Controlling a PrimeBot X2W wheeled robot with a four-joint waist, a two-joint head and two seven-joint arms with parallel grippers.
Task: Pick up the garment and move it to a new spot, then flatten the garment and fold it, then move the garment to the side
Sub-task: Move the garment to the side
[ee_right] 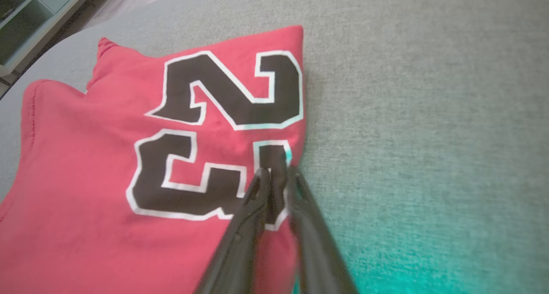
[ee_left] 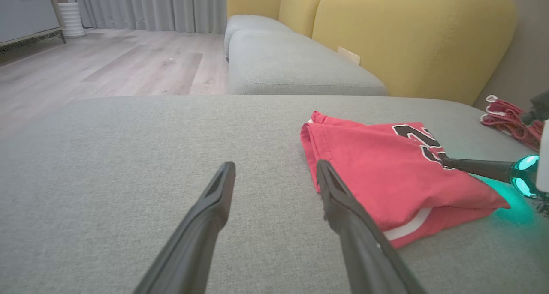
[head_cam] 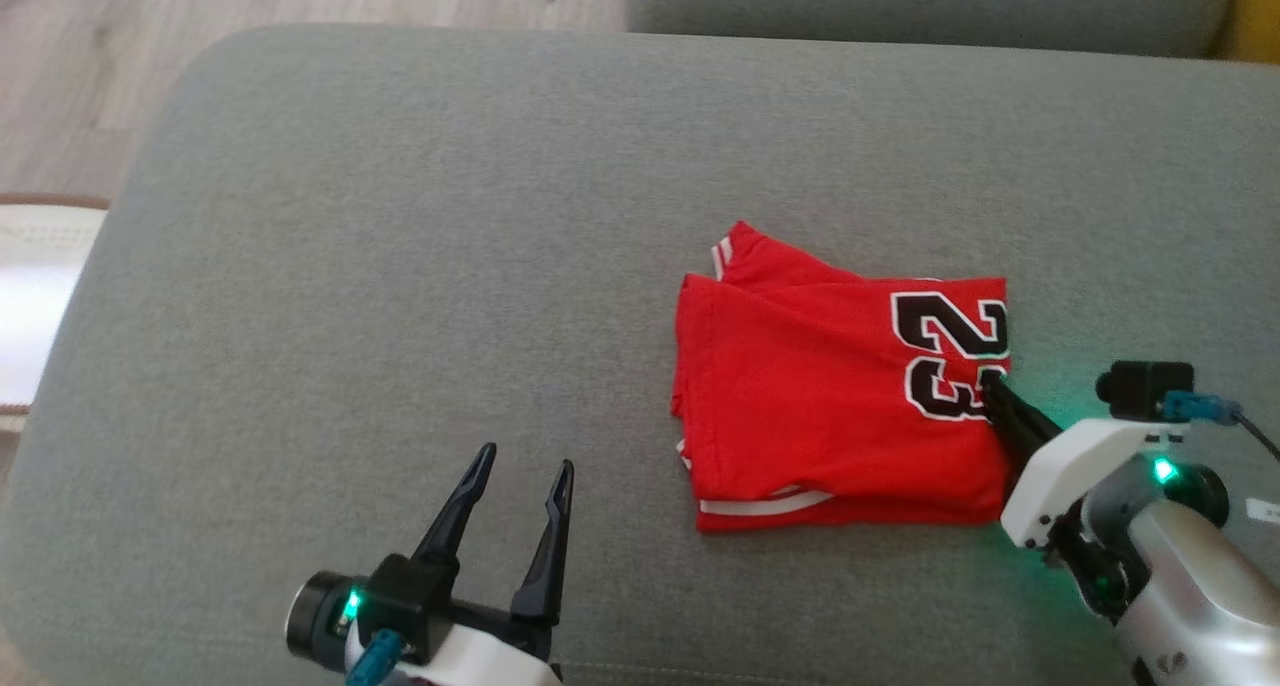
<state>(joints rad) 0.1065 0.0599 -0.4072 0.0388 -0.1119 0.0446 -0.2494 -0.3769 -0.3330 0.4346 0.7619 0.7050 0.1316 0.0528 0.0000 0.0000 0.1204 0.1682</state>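
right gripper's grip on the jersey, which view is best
Right wrist view: the right gripper pinches the jersey edge at the 3, close up. Head view shows it small; left wrist view, from the side.

Head camera looks steeply down on the grey cushion point(head_cam: 400, 216), left wrist camera skims low across it, right wrist camera sits close over the red jersey point(head_cam: 800, 416) all share.

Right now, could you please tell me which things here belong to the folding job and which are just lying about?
Job: red number 23 jersey, right gripper pinching its edge, open left gripper, grey seat cushion.
Lying about: crumpled red cloth, yellow backrest, curtains.
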